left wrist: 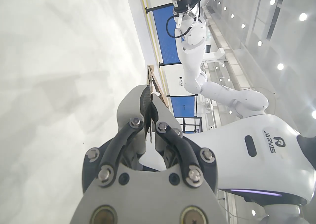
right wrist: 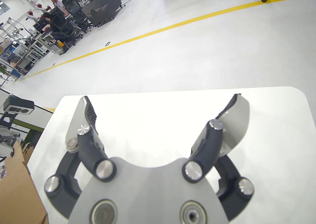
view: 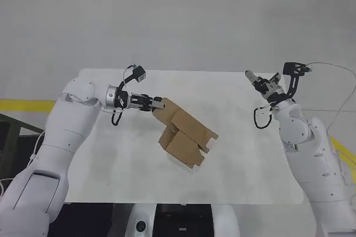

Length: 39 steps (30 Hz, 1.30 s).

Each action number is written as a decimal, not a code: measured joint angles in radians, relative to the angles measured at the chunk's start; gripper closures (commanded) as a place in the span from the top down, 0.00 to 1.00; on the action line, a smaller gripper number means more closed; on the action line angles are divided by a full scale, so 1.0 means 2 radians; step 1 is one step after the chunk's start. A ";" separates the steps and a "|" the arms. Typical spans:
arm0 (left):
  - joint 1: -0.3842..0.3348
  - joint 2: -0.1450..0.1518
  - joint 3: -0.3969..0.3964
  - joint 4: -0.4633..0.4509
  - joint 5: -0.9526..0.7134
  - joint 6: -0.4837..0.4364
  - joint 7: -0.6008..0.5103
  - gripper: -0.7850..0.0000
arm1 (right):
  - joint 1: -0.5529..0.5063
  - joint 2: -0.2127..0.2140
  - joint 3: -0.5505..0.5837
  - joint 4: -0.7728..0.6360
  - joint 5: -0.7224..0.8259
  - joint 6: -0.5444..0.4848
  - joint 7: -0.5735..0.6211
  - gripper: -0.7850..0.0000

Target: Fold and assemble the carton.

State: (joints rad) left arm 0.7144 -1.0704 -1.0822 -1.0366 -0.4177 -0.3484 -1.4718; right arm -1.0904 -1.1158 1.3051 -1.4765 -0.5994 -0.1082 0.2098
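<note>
**Carton gripped at one corner**

The partly folded carton was held up above the middle of the table. The left gripper was clenched on the carton's far-left corner. The right gripper hung with jaws spread near the table's far right corner, well apart from the carton.

Brown cardboard carton, partly folded, held diagonally above mid-table, corner clamped in left claw.

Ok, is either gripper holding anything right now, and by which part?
The left gripper is shut on the carton, pinching the edge of the panel nearest that arm. The right gripper is open and holds nothing.
</note>
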 measured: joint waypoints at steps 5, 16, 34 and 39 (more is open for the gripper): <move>0.000 0.000 0.000 0.000 0.000 0.000 0.000 0.00 | 0.000 0.000 0.000 0.000 0.000 0.000 0.000 1.00; 0.000 0.000 0.000 0.000 0.000 0.000 0.000 0.00 | 0.000 0.000 0.000 0.000 0.000 0.000 0.000 1.00; 0.000 0.000 0.000 0.000 0.000 0.000 0.000 0.00 | -0.001 -0.003 0.012 0.015 0.096 -0.056 0.031 1.00; 0.000 0.000 0.000 0.000 0.000 0.000 0.000 0.00 | 0.008 -0.003 0.006 0.027 0.126 -0.089 0.091 1.00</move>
State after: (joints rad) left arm 0.7140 -1.0707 -1.0824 -1.0361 -0.4181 -0.3482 -1.4720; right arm -1.0740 -1.1211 1.3171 -1.4230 -0.3467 -0.2869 0.3920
